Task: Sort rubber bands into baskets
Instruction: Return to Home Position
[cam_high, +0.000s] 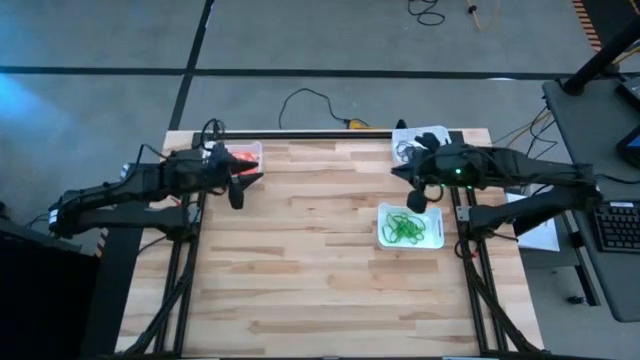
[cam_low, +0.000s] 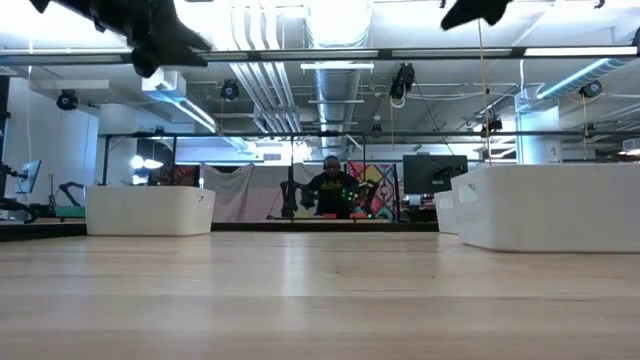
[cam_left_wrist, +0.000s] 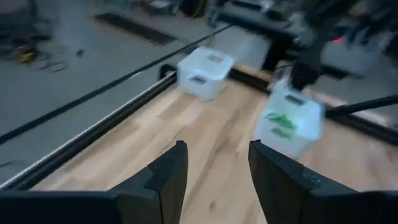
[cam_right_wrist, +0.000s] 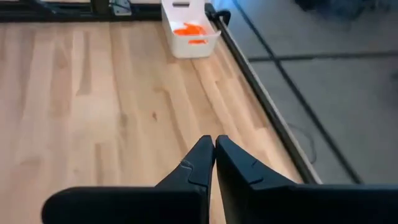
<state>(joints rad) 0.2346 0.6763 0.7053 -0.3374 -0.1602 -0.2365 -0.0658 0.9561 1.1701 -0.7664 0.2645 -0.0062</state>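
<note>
Three white baskets stand on the wooden table. One at the far left (cam_high: 245, 155) holds orange rubber bands (cam_right_wrist: 188, 29). One at the right (cam_high: 410, 227) holds green rubber bands (cam_left_wrist: 281, 119). One at the far right corner (cam_high: 420, 140) holds dark bands. My left gripper (cam_left_wrist: 217, 168) hangs open and empty above the table, just near of the orange basket (cam_high: 238, 193). My right gripper (cam_right_wrist: 214, 155) is shut with nothing in it, raised above the table beside the green basket's far edge (cam_high: 416, 198).
A black rail (cam_high: 300, 134) runs along the table's far edge, with a cable (cam_high: 310, 100) on the floor behind it. A desk with a keyboard (cam_high: 620, 225) stands off the right side. Bare wood (cam_high: 310, 250) fills the table's middle and near half.
</note>
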